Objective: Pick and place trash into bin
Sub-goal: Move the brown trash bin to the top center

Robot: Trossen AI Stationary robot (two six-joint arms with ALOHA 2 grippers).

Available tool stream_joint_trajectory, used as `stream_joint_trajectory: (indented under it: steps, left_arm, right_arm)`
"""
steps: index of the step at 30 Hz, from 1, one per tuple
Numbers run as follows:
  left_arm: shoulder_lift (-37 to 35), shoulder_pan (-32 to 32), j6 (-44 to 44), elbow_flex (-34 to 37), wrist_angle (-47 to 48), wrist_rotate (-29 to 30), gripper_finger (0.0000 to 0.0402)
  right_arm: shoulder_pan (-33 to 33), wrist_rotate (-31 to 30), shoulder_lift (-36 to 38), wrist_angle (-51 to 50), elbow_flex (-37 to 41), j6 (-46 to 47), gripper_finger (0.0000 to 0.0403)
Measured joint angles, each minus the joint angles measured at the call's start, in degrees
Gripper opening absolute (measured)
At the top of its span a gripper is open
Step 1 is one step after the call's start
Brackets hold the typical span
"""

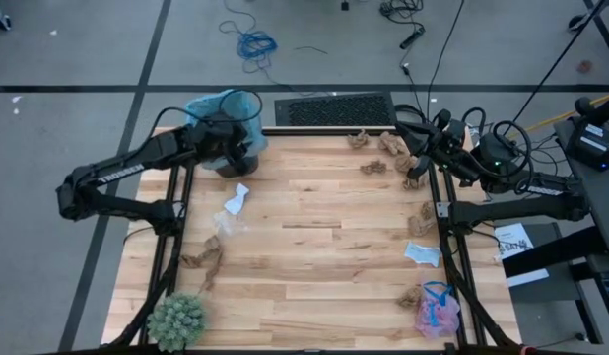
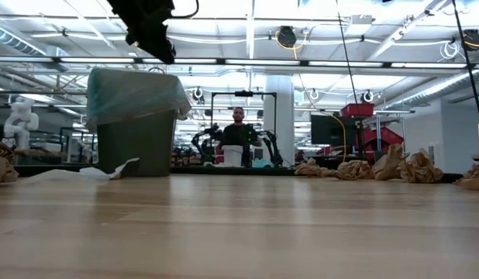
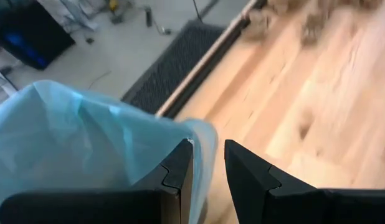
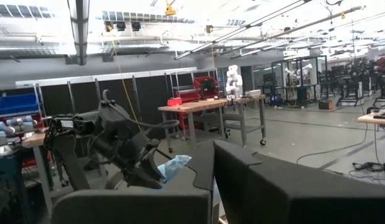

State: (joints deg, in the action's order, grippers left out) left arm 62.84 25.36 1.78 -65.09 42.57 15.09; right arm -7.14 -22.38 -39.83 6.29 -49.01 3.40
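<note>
Hovering my left gripper [image 3: 208, 171] over the bin [image 1: 231, 110], fingers apart and empty, I judged the nearest trash, a white scrap [image 1: 236, 199], lay at six o'clock from it; my right gripper [image 1: 419, 168], closed, waited far off.

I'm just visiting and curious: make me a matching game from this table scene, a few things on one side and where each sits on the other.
Things:
1. bin
2. green spiky plant
3. pink mesh puff
4. left gripper

Places, as the high view shows them:
A. near right corner of the table
B. hovering over the bin's bag-lined rim
C. far left corner of the table
D. near left corner of the table

Pairs: 1-C, 2-D, 3-A, 4-B
</note>
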Motion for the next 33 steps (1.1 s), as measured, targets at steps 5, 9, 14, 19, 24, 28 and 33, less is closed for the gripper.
stream_joint_trajectory:
  steps: [5,9,14,19,24,28,33]
  left_arm:
    - [2.17,0.20,3.26,-3.31,5.27,-0.05,0.0091]
    - [4.57,0.85,5.01,-4.87,8.59,-0.02,0.0099]
    - [7.83,1.73,5.17,-5.15,11.04,1.33,0.0144]
    - [8.34,1.53,8.86,-5.26,10.36,1.93,0.0191]
    - [8.99,1.76,9.12,-5.26,10.89,3.01,0.0204]
    - [10.97,1.95,9.14,-5.26,11.13,2.99,0.0186]
    - [13.84,1.80,9.58,-5.26,11.09,3.02,0.0104]
  right_arm:
    - [0.00,-0.04,0.00,1.05,0.00,-0.02,0.0000]
    - [-0.01,-0.03,0.00,1.44,0.00,-0.02,0.0000]
    - [0.00,-0.04,0.00,1.65,0.00,-0.16,0.0000]
    - [0.00,-0.03,0.00,2.20,0.00,-0.23,0.0000]
    - [0.00,-0.06,0.00,2.13,0.00,-0.24,0.0000]
    - [-0.04,-0.15,0.02,2.19,0.00,-1.10,0.0000]
    - [-0.02,-0.15,0.00,2.53,0.00,-1.29,0.0000]
